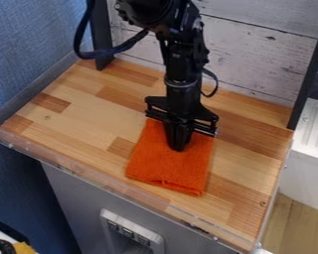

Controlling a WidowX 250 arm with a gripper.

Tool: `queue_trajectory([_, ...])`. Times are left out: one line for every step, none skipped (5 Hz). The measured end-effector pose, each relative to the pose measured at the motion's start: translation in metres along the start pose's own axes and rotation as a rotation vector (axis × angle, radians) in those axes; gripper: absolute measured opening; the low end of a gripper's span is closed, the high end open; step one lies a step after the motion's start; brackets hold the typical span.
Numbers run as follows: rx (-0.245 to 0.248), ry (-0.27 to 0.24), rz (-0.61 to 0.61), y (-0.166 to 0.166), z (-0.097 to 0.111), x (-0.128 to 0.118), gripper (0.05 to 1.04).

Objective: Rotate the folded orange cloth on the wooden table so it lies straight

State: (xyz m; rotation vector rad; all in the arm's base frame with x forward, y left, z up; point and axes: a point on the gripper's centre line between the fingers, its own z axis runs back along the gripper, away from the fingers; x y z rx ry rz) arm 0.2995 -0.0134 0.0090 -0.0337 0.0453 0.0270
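Cloth [167, 172] on tbl [89, 116], under gripper [178, 147], wall [258, 54] bhd, lip [107, 182] in frt

Folded orange cloth [167, 172], flat on wooden surface [79, 126]

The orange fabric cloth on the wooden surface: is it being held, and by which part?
It cannot be told whether the cloth is held; the black robot hand is down over its far half.

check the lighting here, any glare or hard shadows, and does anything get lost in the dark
In the camera view, small glints dot the clear strip along the front of the wooden tabletop; in the camera view, no hard-edged shadow stands out on the wood; also in the camera view, the black gripper merges into one dark shape against the orange cloth
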Motion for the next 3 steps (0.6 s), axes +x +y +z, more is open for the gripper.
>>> queue_trajectory([0.015, 0.01, 0.022, 0.0001, -0.0003, -0.003, 0.058])
queue_trajectory([0.033, 0.008, 0.026, 0.0023, -0.0007, -0.006, 0.059])
queue_trajectory([0.041, -0.015, 0.027, 0.0038, -0.0012, -0.0074, 0.081])
